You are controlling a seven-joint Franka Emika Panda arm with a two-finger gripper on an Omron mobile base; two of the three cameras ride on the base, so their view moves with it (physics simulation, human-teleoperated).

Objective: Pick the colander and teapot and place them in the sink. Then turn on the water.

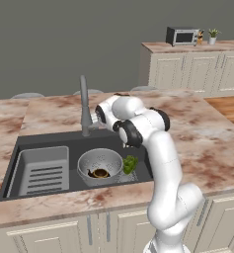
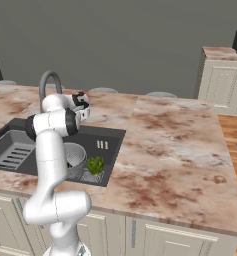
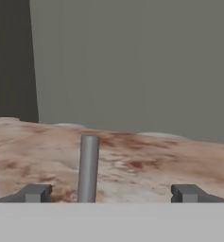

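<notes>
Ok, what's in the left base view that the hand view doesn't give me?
Left base view: the colander in the sink, the teapot inside it, a green leafy bunch beside it. Hand view: the gripper open, tips wide apart. Both: the grey tap and the marble counter.

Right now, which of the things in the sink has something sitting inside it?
The colander: the dark teapot sits inside it. The grey ribbed tray at the sink's other end holds nothing; the green bunch lies beside the colander.
</notes>
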